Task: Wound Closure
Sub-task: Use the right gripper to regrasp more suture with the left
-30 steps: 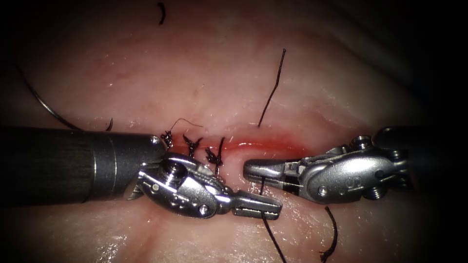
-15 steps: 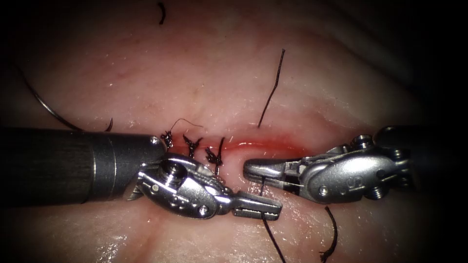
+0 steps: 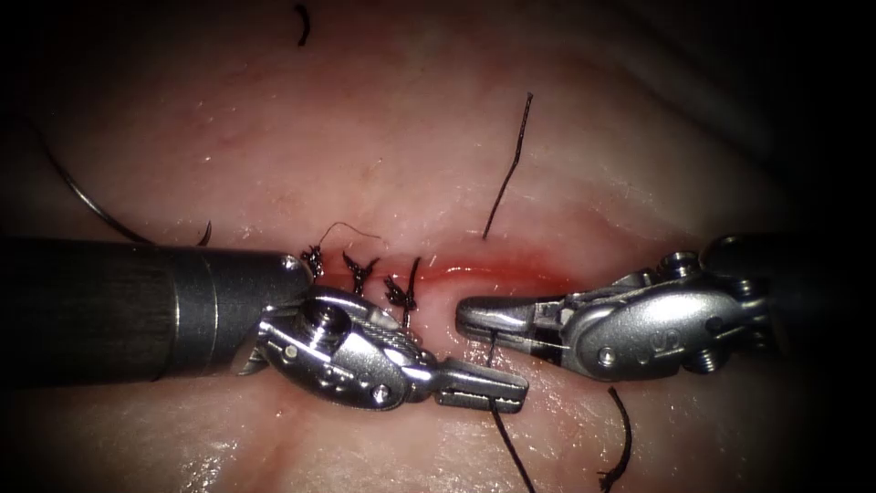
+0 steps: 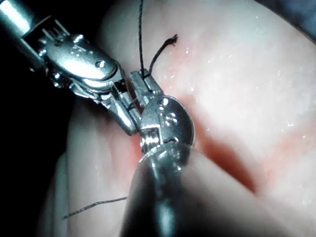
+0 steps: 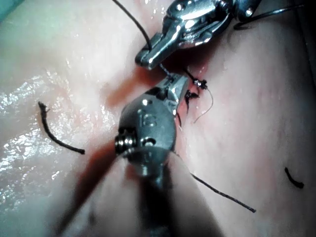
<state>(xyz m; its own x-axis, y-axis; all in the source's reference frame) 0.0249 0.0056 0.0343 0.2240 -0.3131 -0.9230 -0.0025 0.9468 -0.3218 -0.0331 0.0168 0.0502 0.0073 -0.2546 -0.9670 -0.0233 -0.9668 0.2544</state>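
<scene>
Thread [image 3: 497, 422] apparently in both tools' jaws.

The right tool [image 5: 170, 86] has its fingers closed on the thread [image 5: 132, 19]. The left tool [image 5: 153, 54] pinches that thread too, just beside it. Both sit over the tissue [image 5: 247, 138]. Loose thread bits [image 5: 59, 140] lie nearby.

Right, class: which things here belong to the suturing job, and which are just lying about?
In the job: left tool, jaws shut on the thread; right tool, jaws shut on the same thread; needle, unheld, on the tissue, left of the cut; tied stitches.
Lying about: cut ends of thread; red fluid.
</scene>
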